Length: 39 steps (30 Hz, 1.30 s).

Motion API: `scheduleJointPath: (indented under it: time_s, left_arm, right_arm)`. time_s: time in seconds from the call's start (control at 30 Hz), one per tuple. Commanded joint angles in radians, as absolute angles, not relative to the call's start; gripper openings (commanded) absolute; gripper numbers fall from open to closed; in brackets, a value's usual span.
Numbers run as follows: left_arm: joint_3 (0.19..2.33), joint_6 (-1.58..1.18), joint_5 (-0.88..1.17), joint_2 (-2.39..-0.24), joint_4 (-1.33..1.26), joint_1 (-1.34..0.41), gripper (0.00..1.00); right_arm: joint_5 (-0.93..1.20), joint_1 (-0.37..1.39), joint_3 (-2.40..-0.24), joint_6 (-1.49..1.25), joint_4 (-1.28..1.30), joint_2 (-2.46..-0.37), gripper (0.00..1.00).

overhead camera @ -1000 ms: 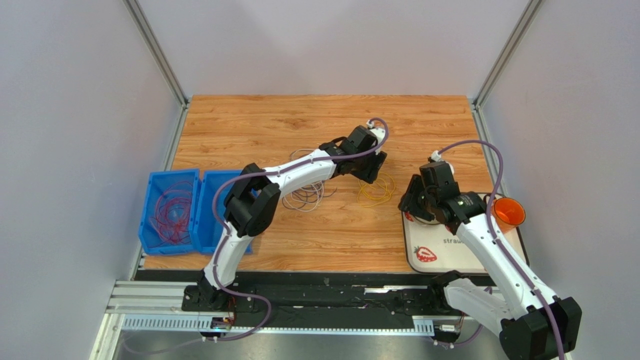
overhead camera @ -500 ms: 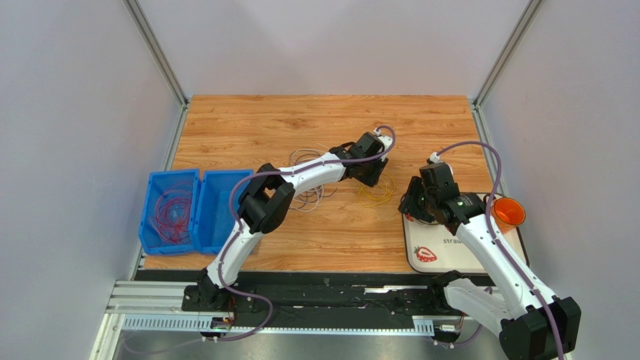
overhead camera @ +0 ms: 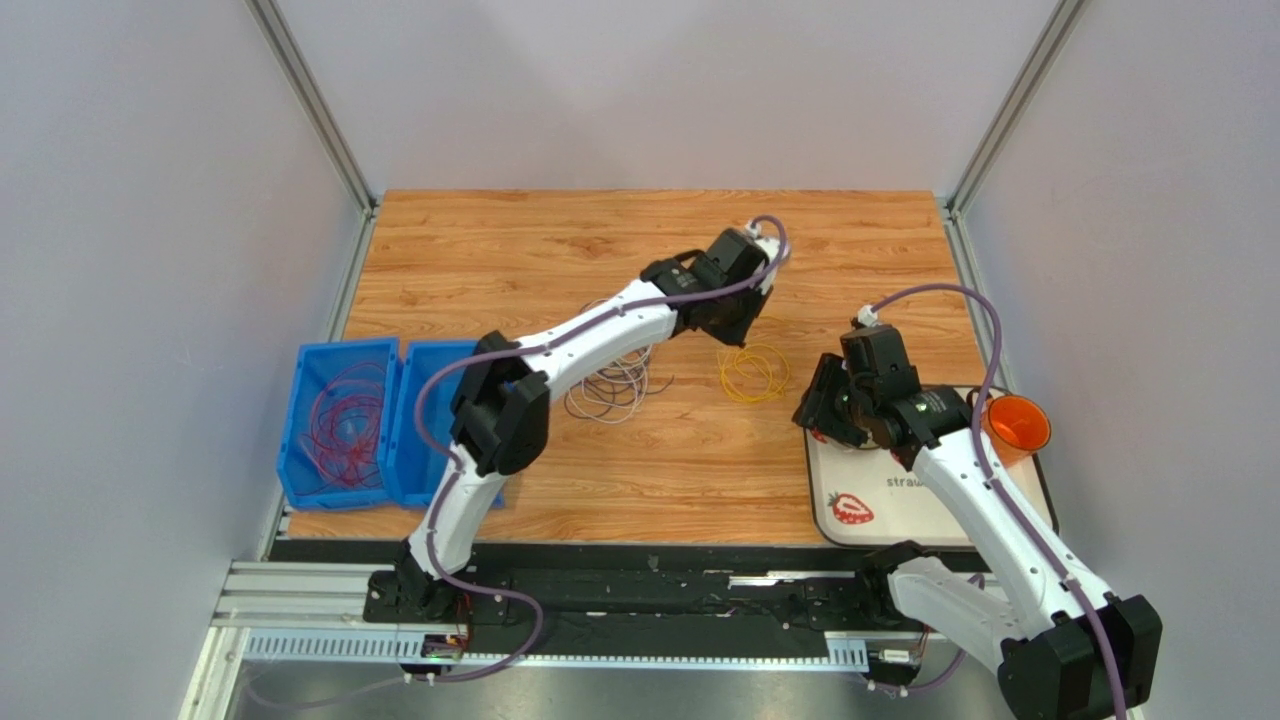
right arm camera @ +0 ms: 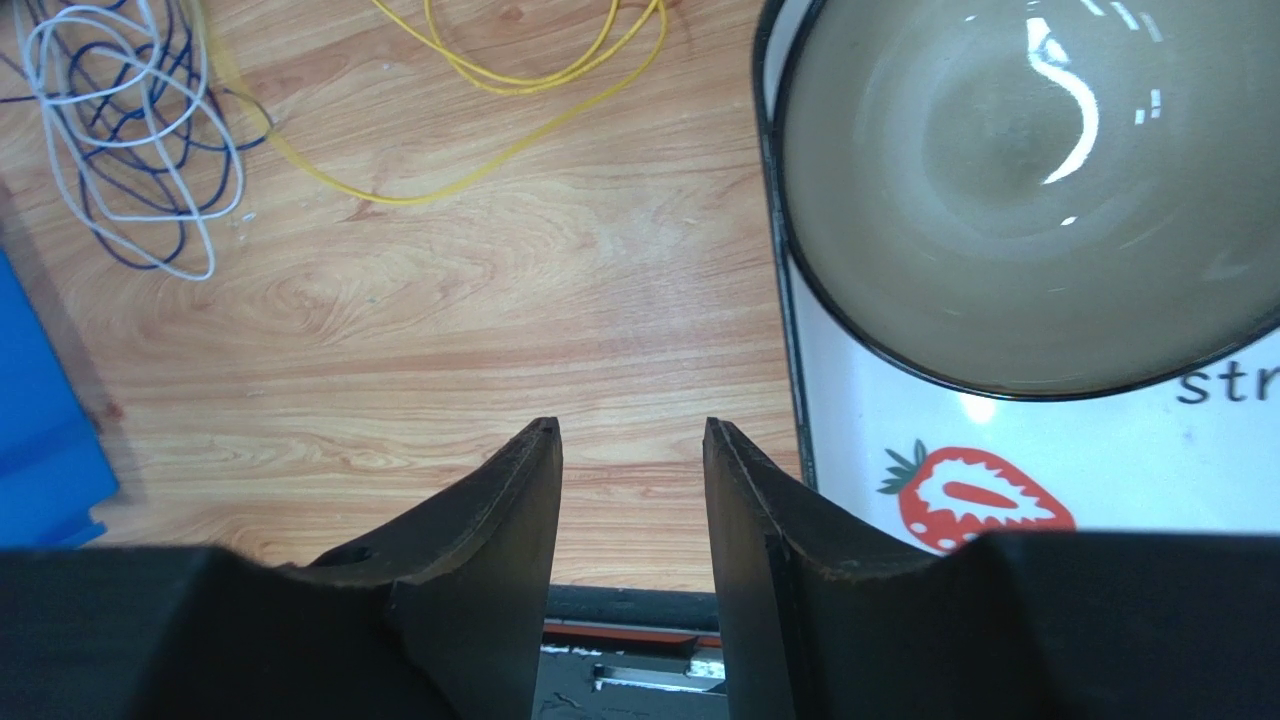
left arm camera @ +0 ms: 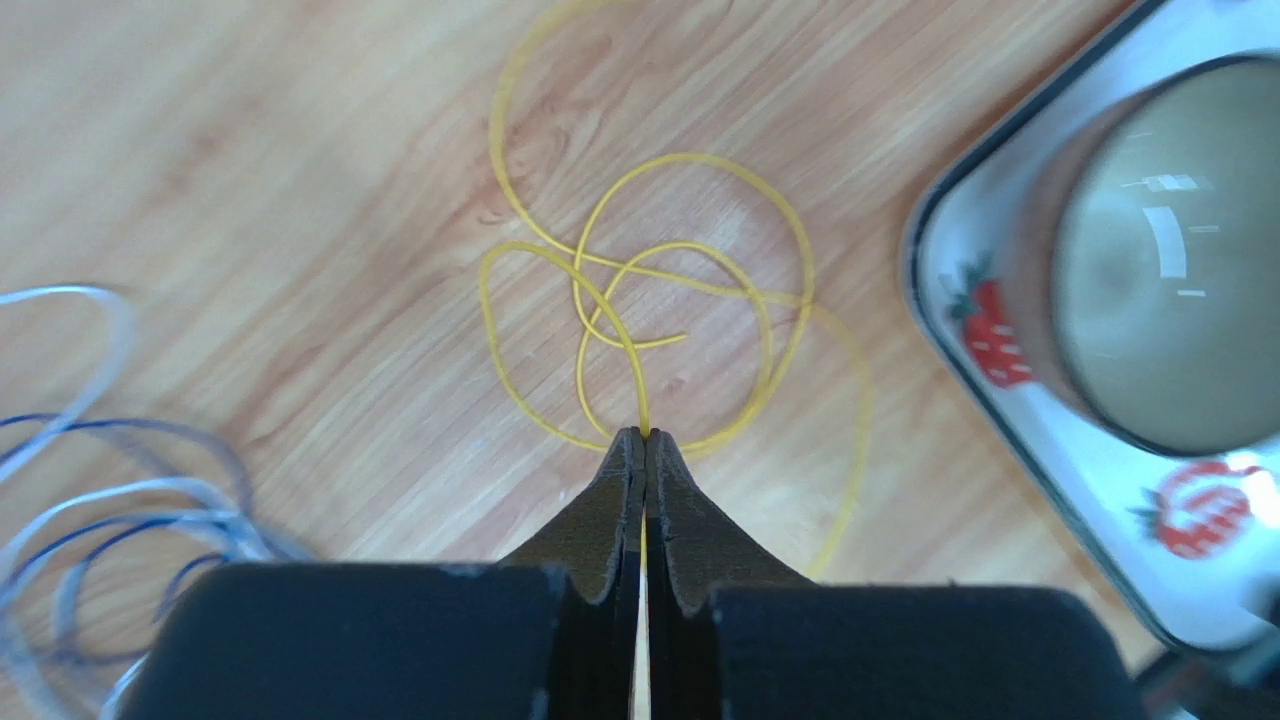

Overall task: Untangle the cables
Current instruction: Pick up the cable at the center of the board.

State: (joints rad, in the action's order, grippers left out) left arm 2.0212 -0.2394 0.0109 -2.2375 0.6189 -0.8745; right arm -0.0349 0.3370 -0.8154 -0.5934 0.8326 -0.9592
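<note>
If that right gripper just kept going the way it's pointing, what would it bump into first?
For the right gripper, most likely the bare wooden table first, as it seems tilted downward; skimming above it, the yellow cable next. Depth is unclear.

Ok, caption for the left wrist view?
Left jaws shut on the yellow cable, tray at right, white-blue cables at left.

Yellow cable [left arm camera: 661, 278] partly between left fingers [left arm camera: 609, 510]

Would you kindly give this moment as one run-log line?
left gripper: shut on yellow cable; right gripper: open, empty; red cables: in blue bin
</note>
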Motion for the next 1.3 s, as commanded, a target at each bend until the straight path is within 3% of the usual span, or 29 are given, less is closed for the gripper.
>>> scheduleJointPath:
  time_s: [0.0,0.3,0.63,1.27]
  left_arm:
    - [2.115,-0.189,-0.011,-1.929,0.695,-0.877,0.00]
    - [1.933,-0.186,0.161,-1.646,0.581,-0.877,0.00]
    - [1.888,-0.129,0.308,-1.566,0.578,-0.877,0.00]
    - [1.799,-0.196,0.471,-1.468,0.488,-0.879,0.00]
  right_arm:
    - [0.058,0.334,-0.861,-0.595,0.807,-0.956,0.44]
    - [0.255,0.334,-0.907,-0.634,0.742,-0.963,0.46]
    - [0.454,0.336,-0.902,-0.686,0.609,-0.884,0.52]
    - [0.437,0.365,-0.887,-0.746,0.515,-0.920,0.56]
